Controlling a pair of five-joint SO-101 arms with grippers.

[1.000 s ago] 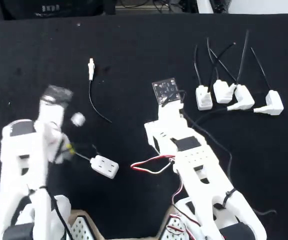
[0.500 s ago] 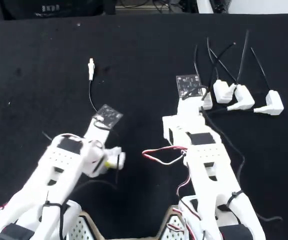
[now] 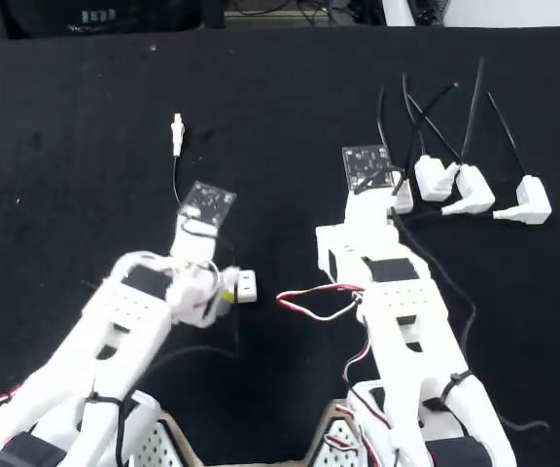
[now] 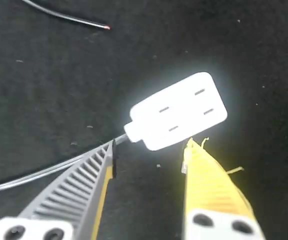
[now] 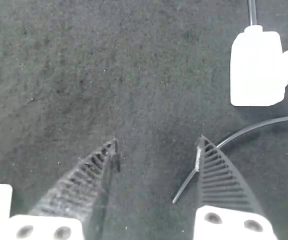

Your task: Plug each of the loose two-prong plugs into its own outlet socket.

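Observation:
A white outlet block (image 4: 179, 110) with two pairs of slots lies on the black table just beyond my left gripper (image 4: 149, 150), which is open, its fingertips either side of the block's cord end. From above, the block (image 3: 246, 285) sits by the left arm's tip. Several white two-prong plugs (image 3: 470, 190) with black wires lie at the back right. My right gripper (image 5: 157, 145) is open over bare table, close to the nearest plug (image 5: 258, 67). A small white plug (image 3: 176, 126) on a thin black wire lies at the back left.
The right arm (image 3: 387, 282) stands mid-table with a red and white cable loop (image 3: 314, 306) beside it. A thin black wire (image 5: 244, 131) runs past my right fingertip. Dark equipment lines the table's far edge.
The left arm swung in from the far left to the outlet block, which now lies farther right and back. The right arm shifted right toward the plugs, then stayed.

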